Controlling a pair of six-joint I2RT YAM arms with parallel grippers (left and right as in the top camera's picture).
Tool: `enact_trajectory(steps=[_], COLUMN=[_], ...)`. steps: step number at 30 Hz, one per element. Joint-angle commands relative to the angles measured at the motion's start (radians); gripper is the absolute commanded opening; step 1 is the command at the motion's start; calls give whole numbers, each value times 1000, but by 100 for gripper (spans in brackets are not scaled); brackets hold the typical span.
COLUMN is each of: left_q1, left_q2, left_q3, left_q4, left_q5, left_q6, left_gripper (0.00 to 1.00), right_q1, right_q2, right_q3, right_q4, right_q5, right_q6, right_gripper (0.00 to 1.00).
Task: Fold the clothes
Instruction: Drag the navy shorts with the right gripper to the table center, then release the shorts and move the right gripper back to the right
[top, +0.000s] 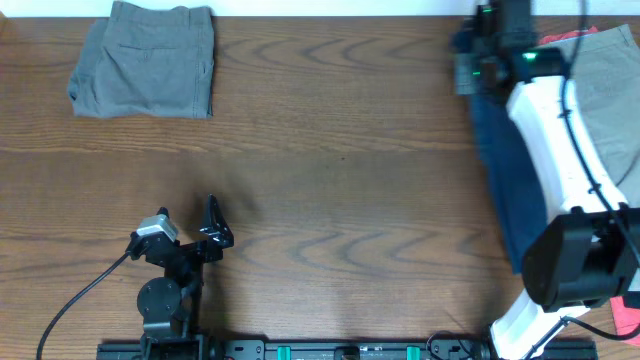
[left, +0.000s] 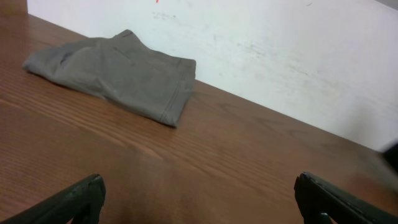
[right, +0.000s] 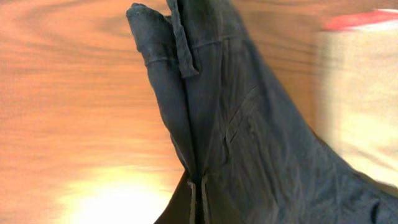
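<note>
Navy shorts (top: 492, 150) are stretched lengthwise along the right side of the table (top: 350, 130), partly under the right arm. One end is gathered to a tight pinch at the right gripper (top: 476, 50) near the far edge. The fingers show at the bottom of the right wrist view, closed on the fabric. The left gripper (top: 215, 225) is parked near the front left, its jaws spread wide on nothing. A grey pair (top: 145, 60) is laid folded at the far left corner. A khaki pair (top: 610, 90), with something coral-red (top: 565, 38) at its far end, is lying just beside the navy one. The step in hand is judged to be the drawing of the navy pair out onto bare wood. It would best be dragged slowly toward the centre and kept low, so that the cloth trails flat and no khaki fabric is carried along. The pinch should be kept firm until the shorts are spread, and the left gripper brought across to take the opposite corner before any fold is made.
</note>
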Motion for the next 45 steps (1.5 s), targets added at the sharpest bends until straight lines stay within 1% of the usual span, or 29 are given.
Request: enact_trajectory(steps=[1,3,10,14,18,19,20,21,24,26,28,30,31,32,34,35,37,41,45], left_q1=[-2,-2,-2,-2,-2,-2,-2,-2,-2,-2,-2,-2,-2,-2,-2,-2,-2,-2,-2], left_q2=[-5,-5,-5,-5,-5,-5,-5,-5,-5,-5,-5,-5,-5,-5,-5,-5,-5,-5,-5], left_q3=[-18,-18,-18,-18,-18,-18,-18,-18,-18,-18,-18,-18,-18,-18,-18,-18,-18,-18,-18], left_q4=[-34,-34,-34,-34,-34,-34,-34,-34,-34,-34,-34,-34,-34,-34,-34,-34,-34,-34,-34], left_q5=[-20,-20,-20,-20,-20,-20,-20,-20,-20,-20,-20,-20,-20,-20,-20,-20,-20,-20,-20], left_q6=[9,9,9,9,9,9,9,9,9,9,9,9,9,9,9,9,9,9,9], left_gripper=[98,98,98,98,98,98,98,98,98,98,98,98,98,98,98,98,98,98,98], right_q1=[114,188,434,520,563,565,565,563,554,547,521,482,460,435,366,336,261,111,-23], right_q2=[-13,-10,-7,-7,-9,-10,-10,-11,-16,-26,-45,-70,-84,-98,-122,-125,-126,-122,-122], right_q3=[-31,-51,-105,-105,-104,-102,-100,-97,-76,-53,-18,4,6,6,6,6,5,-31,-135], right_q4=[21,41,52,40,27,19,9,-3,-77,-147,-254,-344,-378,-412,-496,-527,-584,-626,-606], right_q5=[-217,-255,-271,-305,-323,-343,-361,-372,-391,-365,-255,-123,-61,0,135,172,205,170,128], right_q6=[54,50,28,31,89,89,89,89,88,80,87,137,169,201,276,302,336,335,335], right_gripper=[1,1,1,1,1,10,30,38,36,37,35,36,37,42,88,94,99,99,99])
